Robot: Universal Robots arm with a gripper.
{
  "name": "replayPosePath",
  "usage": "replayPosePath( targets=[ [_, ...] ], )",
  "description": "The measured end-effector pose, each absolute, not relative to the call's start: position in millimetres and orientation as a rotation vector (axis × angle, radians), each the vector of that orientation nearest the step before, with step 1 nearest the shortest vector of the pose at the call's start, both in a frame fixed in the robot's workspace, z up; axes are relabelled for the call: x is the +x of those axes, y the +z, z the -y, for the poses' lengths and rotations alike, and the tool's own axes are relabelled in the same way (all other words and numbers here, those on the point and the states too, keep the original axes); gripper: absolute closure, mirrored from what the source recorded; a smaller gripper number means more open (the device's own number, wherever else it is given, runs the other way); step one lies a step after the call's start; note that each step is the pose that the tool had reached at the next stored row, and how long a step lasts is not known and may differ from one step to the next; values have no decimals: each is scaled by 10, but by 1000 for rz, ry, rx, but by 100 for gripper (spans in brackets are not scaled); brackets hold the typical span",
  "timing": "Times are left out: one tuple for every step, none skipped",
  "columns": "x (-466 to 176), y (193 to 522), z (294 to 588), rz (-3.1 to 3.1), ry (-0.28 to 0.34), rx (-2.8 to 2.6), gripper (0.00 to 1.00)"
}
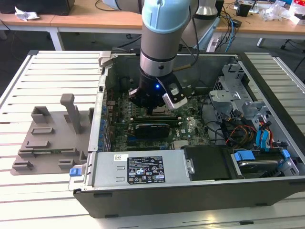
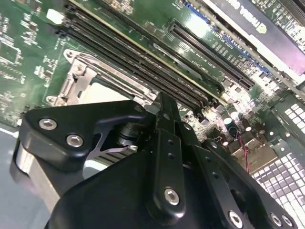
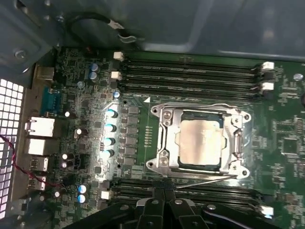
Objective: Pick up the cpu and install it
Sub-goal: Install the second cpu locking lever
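Looking into the open computer case [image 1: 200, 186] on the slatted desk [image 1: 47, 71], we see the claw [image 1: 151, 110] lowered over the green motherboard [image 3: 295, 157]. The cpu [image 3: 200, 144] lies flat inside its metal socket frame [image 3: 164, 119] — silvery top up, between the memory slots [image 3: 190, 71]. The claw's fingers are shut — nothing shows in their hold.
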State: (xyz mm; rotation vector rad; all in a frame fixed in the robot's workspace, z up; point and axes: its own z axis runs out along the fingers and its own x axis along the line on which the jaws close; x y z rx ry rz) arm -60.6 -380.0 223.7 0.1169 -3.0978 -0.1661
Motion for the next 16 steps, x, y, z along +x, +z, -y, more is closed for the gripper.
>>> replayPosePath(
  targets=[
    [-625,2203,3800,3098,-166,117,89],
    [-654,2176,3797,3098,-167,117,89],
    [-698,2149,3792,3098,-168,117,89],
    [-713,2126,3784,3097,-168,119,89],
    [-714,2119,3776,3097,-169,119,89],
    [-714,2112,3770,3097,-170,120,89],
    [-713,2103,3760,3097,-170,122,89],
    [-713,2091,3751,3097,-170,123,89],
    [-714,2078,3743,3097,-170,125,89],
    [-726,2016,3706,3096,-166,133,89],
    [-738,1987,3678,3097,-171,137,89],
    [-743,1990,3675,3096,-170,138,89],
    [-746,1990,3673,3096,-171,138,89],
    [-749,1996,3672,3097,-171,138,89],
    [-750,2011,3675,3099,-168,139,89],
    [-750,2025,3675,3099,-168,139,89]
  ],
)
